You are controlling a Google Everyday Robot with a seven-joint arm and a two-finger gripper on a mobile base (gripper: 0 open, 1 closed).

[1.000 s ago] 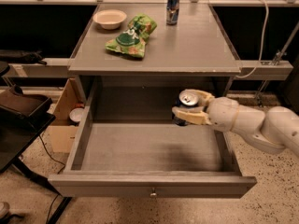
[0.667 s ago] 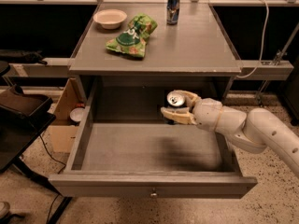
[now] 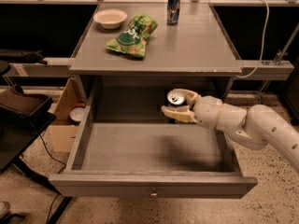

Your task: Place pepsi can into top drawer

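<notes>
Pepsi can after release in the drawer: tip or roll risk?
Gripper, over the drawer's rear, holds the can upright. Smooth metal, probably slippery. Flat base: likely stands if set down; released tilted, it may tip and roll.

Two cans: pepsi can [image 3: 176,97] and slim can [image 3: 174,7]; one bowl [image 3: 110,18], one green bag [image 3: 132,35], one top drawer [image 3: 117,185], one gripper [image 3: 177,104] above its back part.

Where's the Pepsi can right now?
In the camera view, the pepsi can sits gripped in the gripper, over the back of the open top drawer, right of centre, just below the table.
</notes>
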